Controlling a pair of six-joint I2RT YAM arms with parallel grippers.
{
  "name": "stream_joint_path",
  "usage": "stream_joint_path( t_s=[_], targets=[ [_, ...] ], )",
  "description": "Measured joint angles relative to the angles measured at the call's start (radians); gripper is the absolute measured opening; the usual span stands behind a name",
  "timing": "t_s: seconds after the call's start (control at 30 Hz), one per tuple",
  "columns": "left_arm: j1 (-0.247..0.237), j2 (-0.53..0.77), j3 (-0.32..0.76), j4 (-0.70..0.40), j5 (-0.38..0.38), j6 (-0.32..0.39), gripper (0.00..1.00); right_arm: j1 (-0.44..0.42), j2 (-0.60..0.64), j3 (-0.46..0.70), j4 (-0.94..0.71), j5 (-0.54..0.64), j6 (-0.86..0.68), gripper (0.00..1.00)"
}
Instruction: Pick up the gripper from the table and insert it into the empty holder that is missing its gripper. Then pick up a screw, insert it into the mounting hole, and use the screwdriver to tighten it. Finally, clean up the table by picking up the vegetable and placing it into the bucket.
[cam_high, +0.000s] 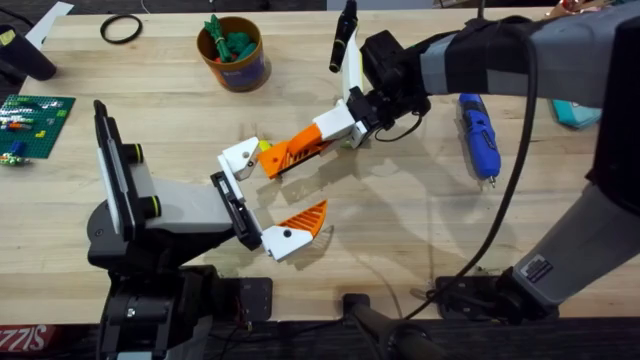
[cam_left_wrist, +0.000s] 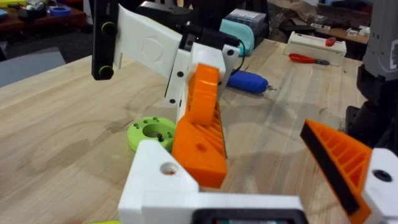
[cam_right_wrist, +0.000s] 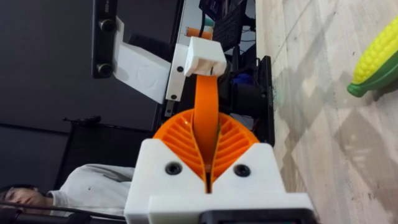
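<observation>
Wooden table (cam_high: 400, 220), blue screwdriver (cam_high: 478, 133) lying flat, bucket (cam_high: 233, 55) upright

Bright overhead light, soft shadows, bg blurry.

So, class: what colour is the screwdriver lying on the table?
Blue, with a thin metal tip; the screwdriver shows best in the overhead view.

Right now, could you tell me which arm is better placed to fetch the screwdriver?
Probably the right: the screwdriver lies on its side of the table, though the right pincer is shut on the gripper and must release first.
</observation>
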Motion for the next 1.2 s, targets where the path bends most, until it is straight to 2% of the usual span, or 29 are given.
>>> stream_joint_path(
  t_s=[0.93, 1.2],
  targets=[
    [0.0, 0.002, 0.0, 0.005, 0.0, 0.0, 0.989, 0.0, 0.0, 0.0, -0.006, -0.001, 0.044, 0.01],
    [0.0, 0.002, 0.0, 0.006, -0.001, 0.0, 0.989, 0.008, 0.0, 0.032, -0.006, 0.002, 0.074, 0.01]
  ],
)
